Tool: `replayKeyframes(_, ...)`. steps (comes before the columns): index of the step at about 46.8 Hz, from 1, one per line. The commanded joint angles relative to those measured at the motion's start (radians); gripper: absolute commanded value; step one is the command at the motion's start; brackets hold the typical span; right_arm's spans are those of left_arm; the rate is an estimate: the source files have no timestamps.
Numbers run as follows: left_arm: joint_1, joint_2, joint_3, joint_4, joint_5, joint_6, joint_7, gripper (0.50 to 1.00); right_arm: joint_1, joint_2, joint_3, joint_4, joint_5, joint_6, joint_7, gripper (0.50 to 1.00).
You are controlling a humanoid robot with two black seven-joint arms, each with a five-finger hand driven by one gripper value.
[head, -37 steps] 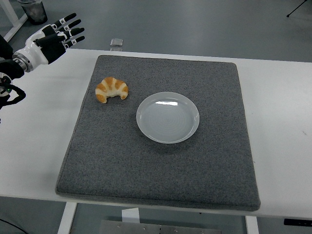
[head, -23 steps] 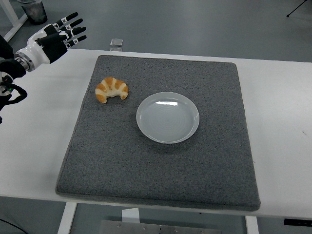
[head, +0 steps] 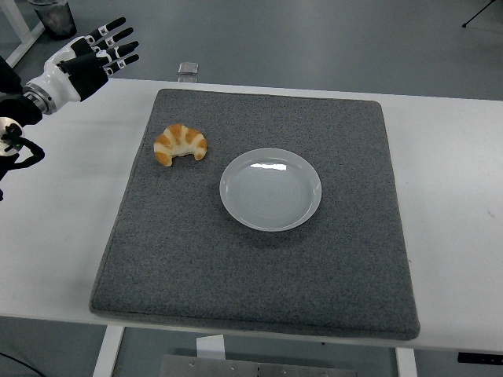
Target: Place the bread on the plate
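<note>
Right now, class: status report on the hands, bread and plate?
Left hand open, far left. Bread on mat, beside plate. Nothing between them.

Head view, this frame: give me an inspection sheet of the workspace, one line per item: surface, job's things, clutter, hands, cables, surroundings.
Surface: white table with a grey mat covering its middle.
Job's things: croissant-shaped bread lies on the mat, left of the white plate and apart from it; the plate holds nothing.
Clutter: small grey object at the table's far edge; too small to identify.
Hands: left hand hovers over the far left corner, fingers spread, holding nothing; right hand not in view.
Cables: dark loop on the left arm, at the picture's left edge.
Surroundings: grey floor; dark bin at top left.
</note>
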Motion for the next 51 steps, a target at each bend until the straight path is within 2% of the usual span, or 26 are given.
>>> replayKeyframes(1, -0.007, 0.005, -0.005, 0.000, 0.037, 0.000, -0.002, 0.992, 0.000, 0.000, 0.000, 0.000, 0.000, 0.000, 0.000, 0.952)
replayKeyframes(8, -0.028, 0.014, 0.002, -0.002, 0.074, -0.001, -0.002, 0.992, 0.000, 0.000, 0.000, 0.000, 0.000, 0.000, 0.000, 0.952)
replayKeyframes(20, -0.082, 0.054, 0.002, -0.006, 0.311, -0.009, -0.002, 0.992, 0.000, 0.000, 0.000, 0.000, 0.000, 0.000, 0.000, 0.952)
replayKeyframes(26, -0.120, 0.099, 0.002, -0.015, 0.397, -0.015, -0.002, 0.992, 0.000, 0.000, 0.000, 0.000, 0.000, 0.000, 0.000, 0.954)
replayKeyframes(34, -0.137, 0.128, 0.002, -0.077, 0.546, -0.018, -0.005, 0.992, 0.000, 0.000, 0.000, 0.000, 0.000, 0.000, 0.000, 0.952)
replayKeyframes(42, -0.134, 0.140, 0.003, -0.134, 0.735, -0.018, -0.054, 0.992, 0.000, 0.000, 0.000, 0.000, 0.000, 0.000, 0.001, 0.952)
replayKeyframes(51, -0.119, 0.140, 0.006, -0.187, 0.884, -0.017, -0.060, 0.992, 0.000, 0.000, 0.000, 0.000, 0.000, 0.000, 0.000, 0.952)
